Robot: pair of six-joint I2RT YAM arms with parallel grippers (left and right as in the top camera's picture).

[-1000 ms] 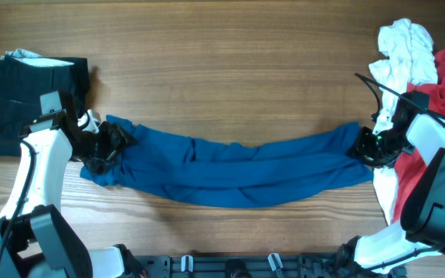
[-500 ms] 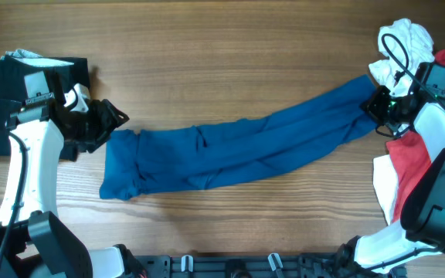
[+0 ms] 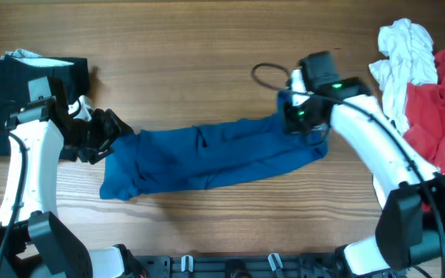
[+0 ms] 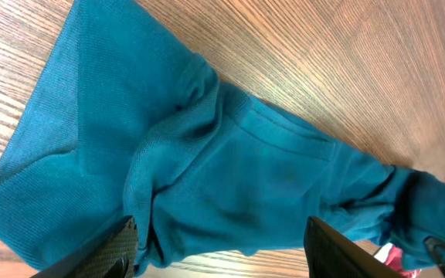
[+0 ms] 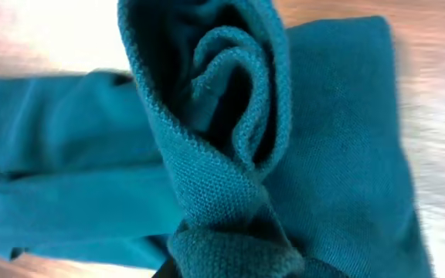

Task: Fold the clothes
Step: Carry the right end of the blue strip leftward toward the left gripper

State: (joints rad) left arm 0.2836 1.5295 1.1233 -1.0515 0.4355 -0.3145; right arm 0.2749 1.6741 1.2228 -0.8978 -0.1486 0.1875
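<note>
Across the table (image 3: 207,62) your shirt (image 3: 207,158) lies bunched lengthwise. A folded black garment (image 3: 14,100) sits far left by your left arm; red cloth (image 3: 439,108) and white cloth (image 3: 400,46) heap far right. Your right gripper (image 3: 293,125) is clamped on the shirt's right end; your left gripper (image 3: 116,137) hangs spread at its left end, gripping nothing.

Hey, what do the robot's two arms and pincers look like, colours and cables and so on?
The left arm and right arm have smooth white shells with black joints. The left pincer and right pincer are black; the left one's fingers look finely textured. A thin black cable loops beside the right wrist.
</note>
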